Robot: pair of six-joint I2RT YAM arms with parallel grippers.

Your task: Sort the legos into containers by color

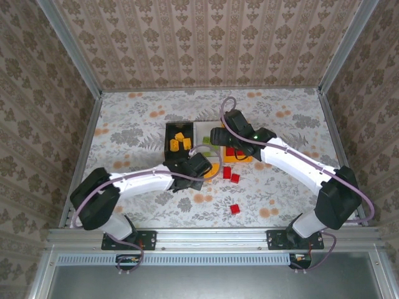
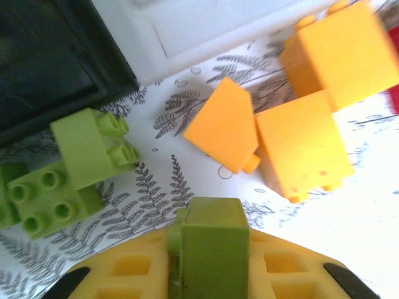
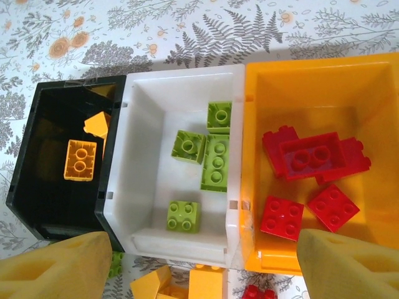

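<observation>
My left gripper [image 2: 209, 258] is shut on an olive-green lego [image 2: 209, 233], just above the table in front of the bins. Nearby lie three orange-yellow legos [image 2: 224, 128] and more green legos [image 2: 92, 148]. In the right wrist view the black bin [image 3: 43, 215] holds orange-yellow legos [image 3: 81, 160]. The white bin [image 3: 146, 124] holds several green legos [image 3: 215, 163], and the orange bin [image 3: 299, 87] holds several red legos [image 3: 312, 156]. My right gripper [image 3: 206, 274] hangs open above the bins' near edge, holding nothing.
Three loose red legos [image 1: 235, 208] lie on the floral table [image 1: 280, 193] in front of the orange bin. Both arms [image 1: 143, 182] meet at the bins in mid-table. Patterned walls enclose the table on three sides.
</observation>
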